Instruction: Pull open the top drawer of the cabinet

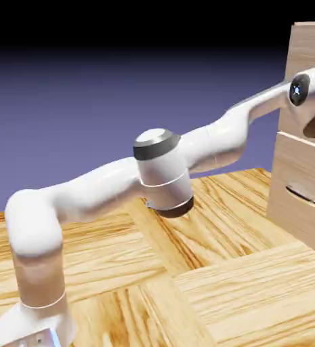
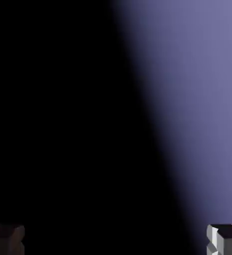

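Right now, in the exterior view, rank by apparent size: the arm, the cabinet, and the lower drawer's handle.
1. The arm, largest, though it is nearest the camera.
2. The cabinet, cut off at the picture's right edge, so only part counts.
3. The lower drawer's handle, clearly smallest.

**What things look made of**

I see my arm (image 1: pixel 106 183) in smooth, shiny white plastic with a grey metal-looking ring. The cabinet (image 1: pixel 302 61) is light wood, matt, with fine grain. Its lower drawer (image 1: pixel 299 183) has a shiny, silver-grey handle (image 1: pixel 302 195). The floor (image 1: pixel 221 271) is glossy wood blocks.
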Robot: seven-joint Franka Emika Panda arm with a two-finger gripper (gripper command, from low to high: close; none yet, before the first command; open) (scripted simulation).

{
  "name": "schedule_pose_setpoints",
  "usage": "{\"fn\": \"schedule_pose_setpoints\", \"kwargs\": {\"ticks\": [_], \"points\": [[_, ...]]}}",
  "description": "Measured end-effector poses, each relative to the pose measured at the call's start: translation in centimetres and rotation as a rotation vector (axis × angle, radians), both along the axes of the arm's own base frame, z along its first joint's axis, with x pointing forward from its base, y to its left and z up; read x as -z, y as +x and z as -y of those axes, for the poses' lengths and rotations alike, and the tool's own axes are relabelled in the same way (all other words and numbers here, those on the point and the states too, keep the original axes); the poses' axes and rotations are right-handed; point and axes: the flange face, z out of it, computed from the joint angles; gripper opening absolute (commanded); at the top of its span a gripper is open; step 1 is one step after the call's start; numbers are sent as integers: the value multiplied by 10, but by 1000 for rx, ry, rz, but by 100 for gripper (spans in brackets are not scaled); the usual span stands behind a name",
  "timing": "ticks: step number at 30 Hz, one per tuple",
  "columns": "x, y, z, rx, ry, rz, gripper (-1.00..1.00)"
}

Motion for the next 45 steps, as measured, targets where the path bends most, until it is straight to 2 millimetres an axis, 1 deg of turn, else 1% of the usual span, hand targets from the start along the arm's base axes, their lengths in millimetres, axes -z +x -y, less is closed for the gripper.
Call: {"fn": "schedule_pose_setpoints", "kwargs": {"ticks": [5, 9, 10, 20, 25, 28, 36, 40, 45], "points": [[25, 22, -119, -102, -125, -55, 0], [50, 28, -220, -190, -230, -92, 0], [54, 28, -233, -201, -243, -96, -100], [48, 23, -229, -196, -238, -81, -100], [51, 21, -230, -195, -243, -90, -100], [55, 16, -232, -200, -241, -97, -100], [54, -13, -233, -200, -243, -95, -100], [54, -33, -233, -200, -243, -95, -100], [54, -62, -233, -200, -243, -95, -100]]}}
